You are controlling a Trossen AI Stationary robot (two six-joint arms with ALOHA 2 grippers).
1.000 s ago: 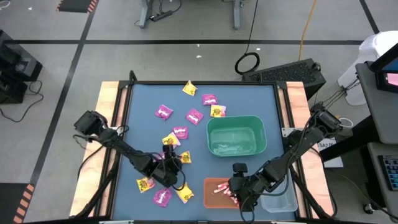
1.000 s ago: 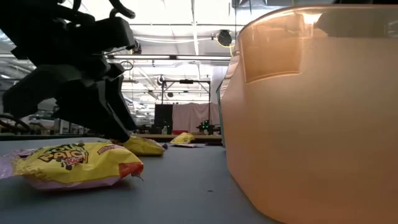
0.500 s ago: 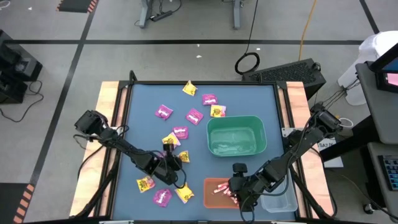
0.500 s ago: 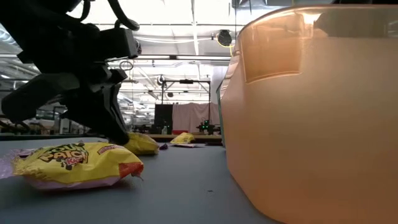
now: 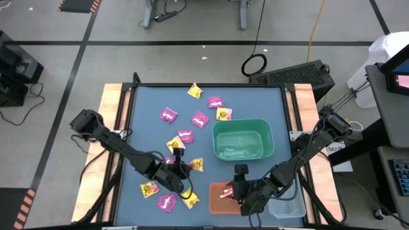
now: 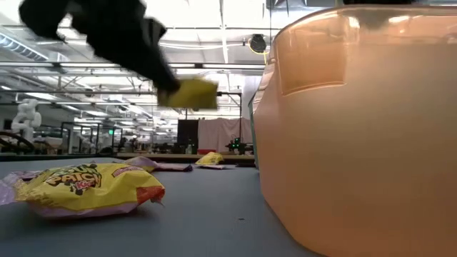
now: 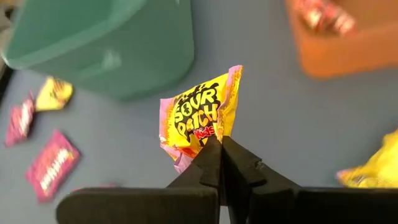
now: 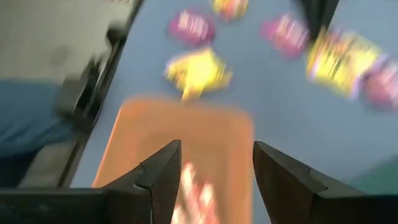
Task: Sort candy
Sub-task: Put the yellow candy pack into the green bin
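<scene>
Across the desk (image 5: 144, 102): sorting looks to be at an early stage, with most candy loose on the blue top.
Far-left cluster: purple packets (image 5: 168, 114) and a few yellow ones lie scattered from the far edge toward the middle, none of them in a bin.
Near-left cluster: a yellow packet (image 5: 149, 188), a purple one (image 5: 166, 202) and another yellow (image 5: 190, 199) lie close to the near edge, unsorted.
Left hand (image 5: 189, 167): raised off the desk just left of centre, fingers together and clamped on the corner of one yellow packet (image 7: 200, 118).
Held packet vs hand: it sticks out beyond the fingertips, clear of the desk; the low view shows it well above the surface.
Held packet vs bins: the green bin (image 5: 243, 139) is to its right and slightly farther; the orange bin (image 5: 220, 197) is to its right and nearer.
Green bin: looks empty, so by my reading no packets have gone in yet.
Orange bin: holds several pink-white sticks (image 5: 227, 193), the only sorted candy visible.
Right hand (image 5: 235, 191): over the orange bin, fingers apart, holding nothing.
Clear bin (image 5: 287, 206): at the near right corner; contents cannot be told.
Left to do: probably all purple and yellow packets.
</scene>
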